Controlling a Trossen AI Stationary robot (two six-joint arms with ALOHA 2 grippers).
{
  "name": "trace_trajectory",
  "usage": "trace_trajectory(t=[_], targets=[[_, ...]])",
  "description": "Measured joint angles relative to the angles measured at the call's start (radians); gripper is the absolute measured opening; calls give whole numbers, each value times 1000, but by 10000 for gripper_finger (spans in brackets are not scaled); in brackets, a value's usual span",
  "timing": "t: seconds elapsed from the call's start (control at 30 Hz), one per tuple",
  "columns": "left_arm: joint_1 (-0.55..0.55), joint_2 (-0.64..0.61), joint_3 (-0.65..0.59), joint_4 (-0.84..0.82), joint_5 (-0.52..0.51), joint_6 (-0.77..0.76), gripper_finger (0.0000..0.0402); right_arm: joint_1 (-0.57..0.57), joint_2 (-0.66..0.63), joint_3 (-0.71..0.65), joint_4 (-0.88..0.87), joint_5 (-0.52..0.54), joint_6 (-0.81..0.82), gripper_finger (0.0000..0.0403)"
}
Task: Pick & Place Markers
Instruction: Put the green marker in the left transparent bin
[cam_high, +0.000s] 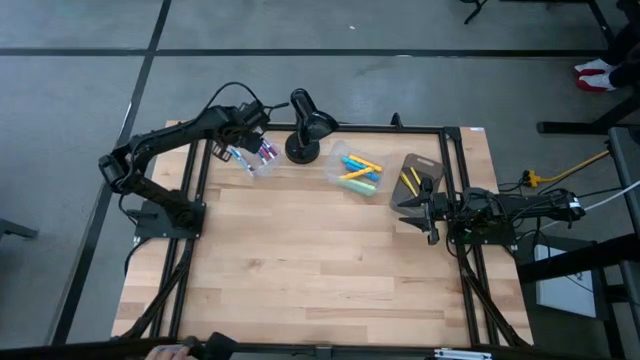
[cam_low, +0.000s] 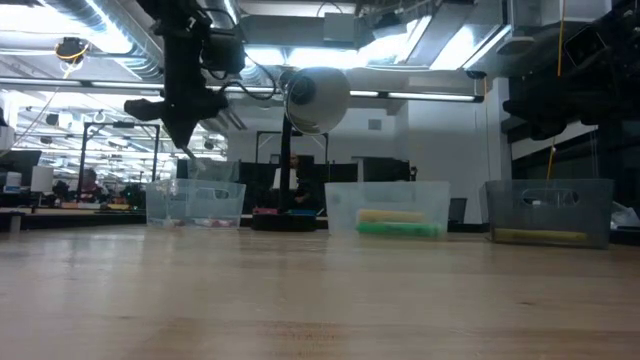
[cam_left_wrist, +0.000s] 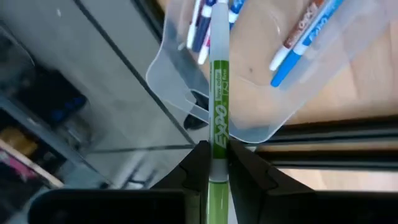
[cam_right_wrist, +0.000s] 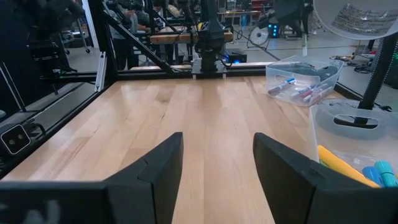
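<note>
Green Expo marker (cam_left_wrist: 219, 118) is pinched between the left gripper (cam_left_wrist: 216, 163) fingers, held over the far-left clear tub (cam_high: 256, 160), tip pointing down into it. That tub already has several markers (cam_left_wrist: 298, 40) w/ blue, red and purple bits. Left arm reaches in from the left, gripper above the tub's rim at the far edge of the wood table (cam_high: 310, 260). Black desk lamp (cam_high: 308, 125) stands just right of that tub. Middle tub (cam_high: 358, 172) holds yellow, green and cyan markers. Far-right tub (cam_high: 420, 178) has yellow ones. Right gripper (cam_right_wrist: 217, 163) is at the right side near that tub, jaws wide, nothing in them.
</note>
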Motion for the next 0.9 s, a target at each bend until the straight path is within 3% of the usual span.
trace_trajectory(t=[0.3,0.57,0.9], targets=[[-10,103,0,1,24,177,43,0,0,0,0,0,0,194],[-20,181,-1,1,69,167,42,0,0,0,0,0,0,194],[-35,184,-1,6,20,100,85,0,0,0,0,0,0,194]])
